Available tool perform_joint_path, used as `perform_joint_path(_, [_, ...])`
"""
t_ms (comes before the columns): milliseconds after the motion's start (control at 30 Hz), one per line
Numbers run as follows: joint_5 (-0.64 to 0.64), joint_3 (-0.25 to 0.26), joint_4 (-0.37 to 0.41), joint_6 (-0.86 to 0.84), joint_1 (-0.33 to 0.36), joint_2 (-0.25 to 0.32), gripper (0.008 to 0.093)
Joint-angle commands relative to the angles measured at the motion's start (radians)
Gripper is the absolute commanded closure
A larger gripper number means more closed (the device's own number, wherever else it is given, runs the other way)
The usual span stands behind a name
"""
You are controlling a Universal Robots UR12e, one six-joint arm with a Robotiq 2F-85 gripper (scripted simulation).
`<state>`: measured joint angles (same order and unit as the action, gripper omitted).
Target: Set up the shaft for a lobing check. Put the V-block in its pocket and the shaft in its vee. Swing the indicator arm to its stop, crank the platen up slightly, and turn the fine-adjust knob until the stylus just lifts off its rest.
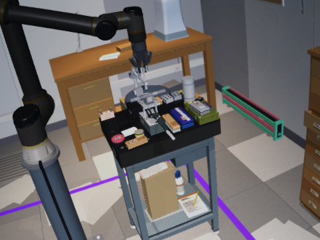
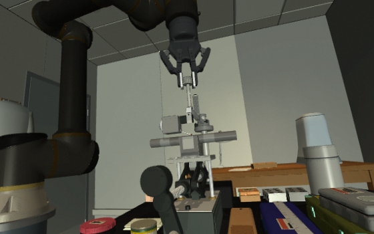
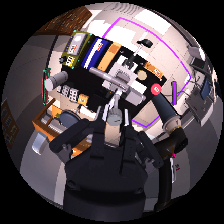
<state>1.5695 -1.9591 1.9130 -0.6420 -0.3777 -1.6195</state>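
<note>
The knurled fine-adjust knob tops a thin vertical stem above the fixture, and my gripper is open around it from above. Below the knob the indicator arm with its grey dial body reaches out from the post. The grey shaft lies level across the V-block on the raised platen. The scissor lift under the platen stands on a grey base, and its black crank handle sticks out toward the table's front.
The black table edge runs just in front of the fixture. Beside it lie an orange block, a blue case, a green case and a grey cylinder. A wooden desk stands behind.
</note>
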Motion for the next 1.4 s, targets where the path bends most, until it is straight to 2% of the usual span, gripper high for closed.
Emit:
perform_joint_path(0, [0.001,0.0,-0.002,0.009,0.0,-0.001,0.0934])
perform_joint_path(467, [0.001,0.0,-0.002,0.134,0.0,-0.001,0.0934])
perform_joint_path(1367, [0.001,0.0,-0.002,0.269,0.0,-0.001,0.0934])
